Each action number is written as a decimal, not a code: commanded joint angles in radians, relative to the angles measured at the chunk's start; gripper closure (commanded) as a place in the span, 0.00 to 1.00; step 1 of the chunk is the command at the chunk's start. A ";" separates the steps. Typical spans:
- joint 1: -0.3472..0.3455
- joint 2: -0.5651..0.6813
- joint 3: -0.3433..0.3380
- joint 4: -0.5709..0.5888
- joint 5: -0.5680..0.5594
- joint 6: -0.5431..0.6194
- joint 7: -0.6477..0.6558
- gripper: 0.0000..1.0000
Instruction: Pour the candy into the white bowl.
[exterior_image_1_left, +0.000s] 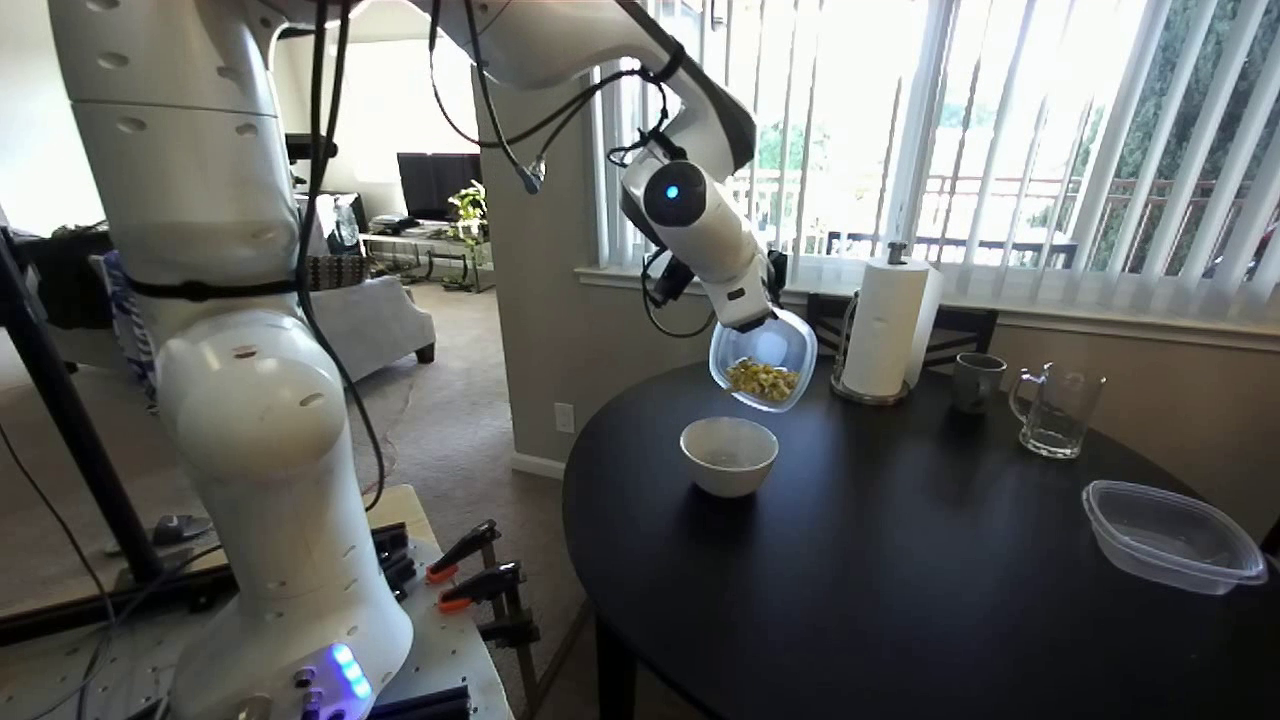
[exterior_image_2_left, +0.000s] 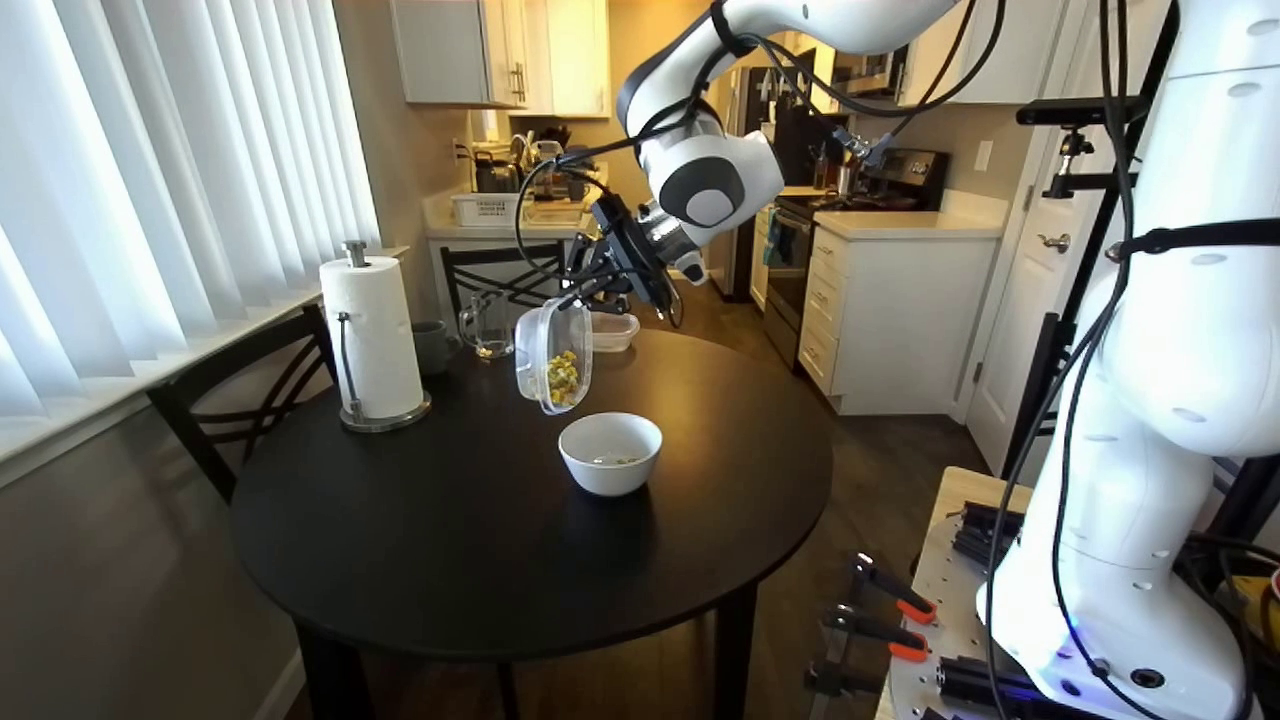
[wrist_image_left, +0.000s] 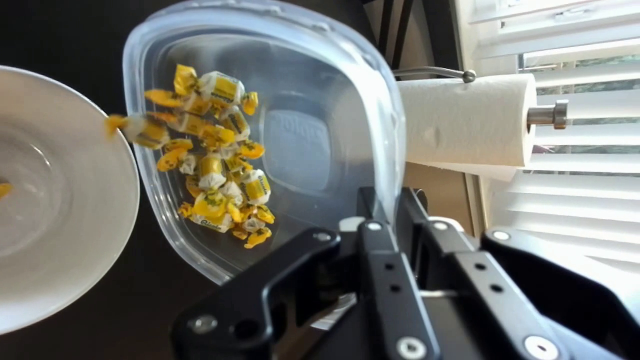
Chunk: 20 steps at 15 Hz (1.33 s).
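The clear square plastic container (exterior_image_1_left: 727, 345) is tilted steeply in the air, its open side toward the white bowl (exterior_image_1_left: 728, 478). The container shows in the wrist view too (wrist_image_left: 300, 150). The yellow-and-white wrapped candy (wrist_image_left: 220, 165) is heaped against its lower wall. A blurred piece (wrist_image_left: 142, 131) overlaps the rim on the bowl side. My gripper (wrist_image_left: 392, 207) is shut on the container's upper rim. The bowl (exterior_image_2_left: 610, 472) stands upright on the table, below and beside the container's lower edge. A few small bits show inside the bowl; one yellow bit (wrist_image_left: 4, 189) is at the wrist view's left edge.
A paper-towel roll (exterior_image_1_left: 888, 330) stands behind the container on the dark round table (exterior_image_1_left: 850, 600). A grey mug (exterior_image_1_left: 977, 382), a glass mug (exterior_image_1_left: 1058, 415) and a second clear container (exterior_image_1_left: 1170, 545) stand farther along. Chairs and a window with blinds are beyond.
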 joint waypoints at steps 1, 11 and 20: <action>-0.022 0.013 -0.030 -0.008 0.132 -0.089 -0.145 0.97; -0.022 0.026 -0.084 -0.056 0.251 -0.193 -0.243 0.97; -0.015 0.003 -0.087 -0.109 0.219 -0.185 -0.212 0.97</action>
